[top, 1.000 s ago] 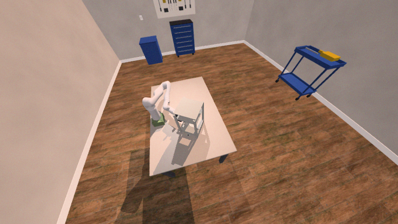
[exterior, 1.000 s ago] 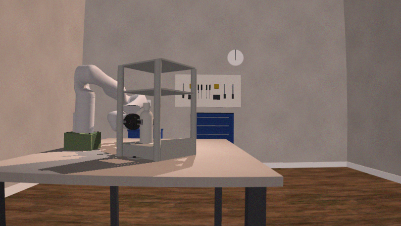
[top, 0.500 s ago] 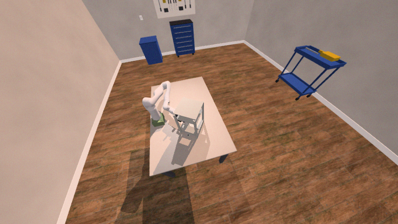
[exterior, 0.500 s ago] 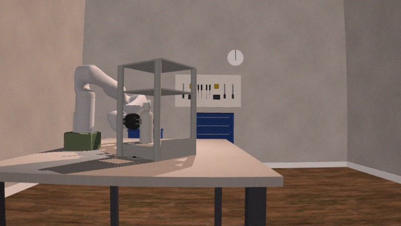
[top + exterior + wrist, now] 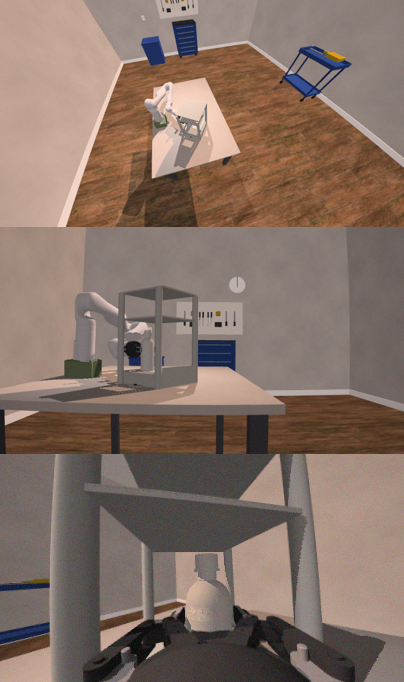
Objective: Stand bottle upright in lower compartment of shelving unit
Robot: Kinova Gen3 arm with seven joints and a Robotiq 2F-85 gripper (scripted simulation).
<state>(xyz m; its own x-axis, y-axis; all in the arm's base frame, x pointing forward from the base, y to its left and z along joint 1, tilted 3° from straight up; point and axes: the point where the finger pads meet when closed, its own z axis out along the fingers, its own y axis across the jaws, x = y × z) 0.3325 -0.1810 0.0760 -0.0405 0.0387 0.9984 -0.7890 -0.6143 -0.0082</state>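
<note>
- At the left in the exterior view, the white arm (image 5: 156,112) (image 5: 85,339) stands on the counter (image 5: 220,141) (image 5: 226,393) and reaches right, behind the fingers. It is the only arm, so no other is nearer to the bottle.
- Next come the fingers (image 5: 181,119) (image 5: 138,349), which enter the unit from its side, nearly level, below the middle shelf (image 5: 158,318) (image 5: 195,521). They are well opened, one on each side of the bottle, and seem to grip nothing. Whether a pad lightly touches it, one cannot tell.
- Directly ahead of the palm, between the fingers, is the bottle (image 5: 147,355) (image 5: 208,604). Its long axis is vertical, crossing the direction in which they point, and the cap (image 5: 147,332) (image 5: 206,563) is above them. Below them, its base appears to rest inside the lower compartment; the full contact is not visible.
- Around and beyond the fingers stands the shelving unit (image 5: 192,108) (image 5: 158,339) (image 5: 75,579). The placing is probably done, and the next move should be a straight withdrawal, away from the bottle towards the arm's side. A sideways drift could push the bottle with one finger and tilt it.
</note>
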